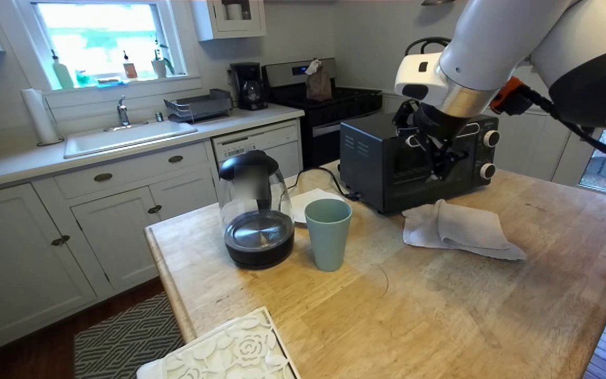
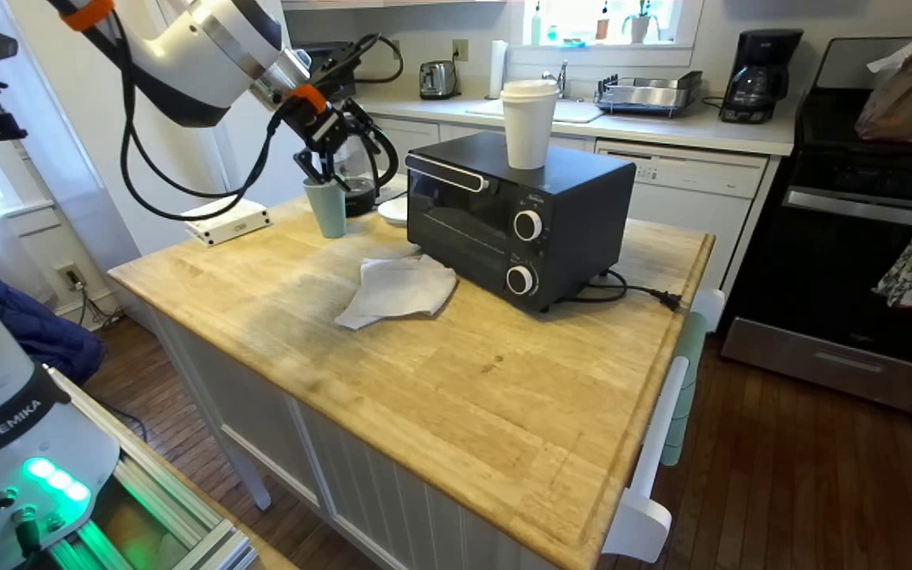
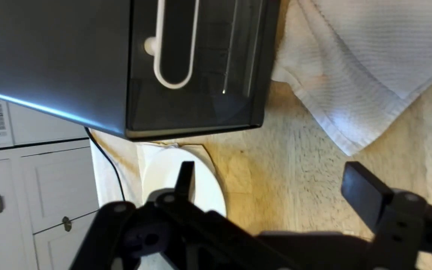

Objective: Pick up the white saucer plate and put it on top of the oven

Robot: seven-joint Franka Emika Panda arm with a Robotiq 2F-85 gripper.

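Note:
The white saucer plate (image 3: pixel 210 191) lies on the table, on a folded light sheet, beside the oven in the wrist view; my left finger covers part of it. It also shows behind the teal cup in an exterior view (image 2: pixel 394 210). In an exterior view a white shape shows behind the kettle and cup, where I cannot tell plate from sheet. The black oven (image 1: pixel 363 163) stands on the table, also in an exterior view (image 2: pixel 583 210) and the wrist view (image 3: pixel 62 56). My gripper (image 3: pixel 268 172) is open and empty, above the table in front of the oven (image 1: pixel 445 166) (image 2: pixel 341 170).
A tall white cup (image 2: pixel 527 127) stands on the oven top. The teal cup (image 1: pixel 329 237) and glass kettle (image 1: pixel 258 237) stand near the plate. A folded white cloth (image 1: pixel 455 231) lies before the oven. A cord (image 1: pixel 334 181) runs beside it. A white box (image 1: pixel 229 352) lies at the table edge.

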